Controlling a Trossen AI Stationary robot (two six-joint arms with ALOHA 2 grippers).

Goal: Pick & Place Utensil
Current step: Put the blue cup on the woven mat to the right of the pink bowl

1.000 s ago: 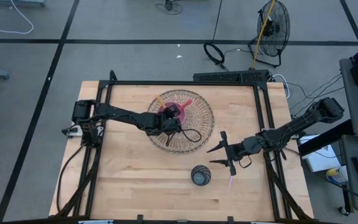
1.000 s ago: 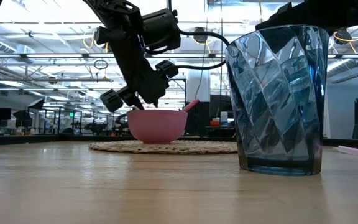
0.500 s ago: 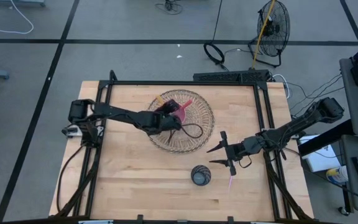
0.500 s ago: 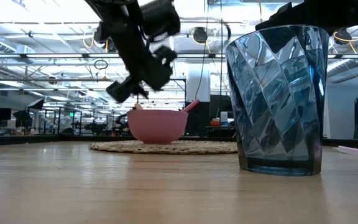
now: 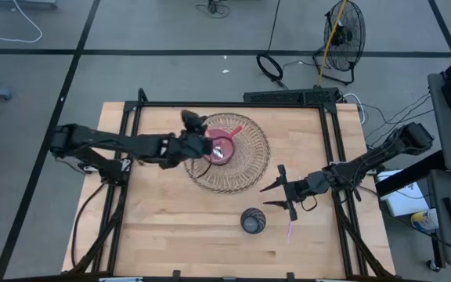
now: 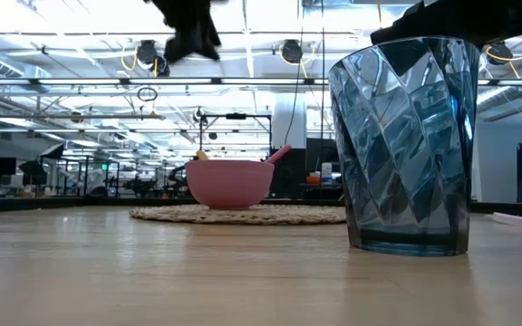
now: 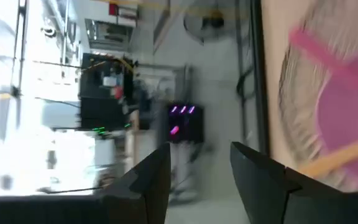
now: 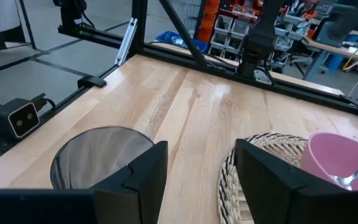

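Pulled back off the bowl [image 5: 220, 146] to its left rim: left gripper [image 5: 192, 129], jaws spread, empty.
Spoon [image 5: 219, 153] and pink utensil [image 5: 232, 131] left in bowl on woven mat [image 5: 245, 164], pink handle angled out toward the table's far-right. Right gripper [image 5: 276, 193] parked spread beside glass [image 5: 252, 221].

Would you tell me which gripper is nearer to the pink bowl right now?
Left. The left gripper hovers open at the pink bowl's edge over the woven mat; the right gripper waits open off the mat, near the glass tumbler.
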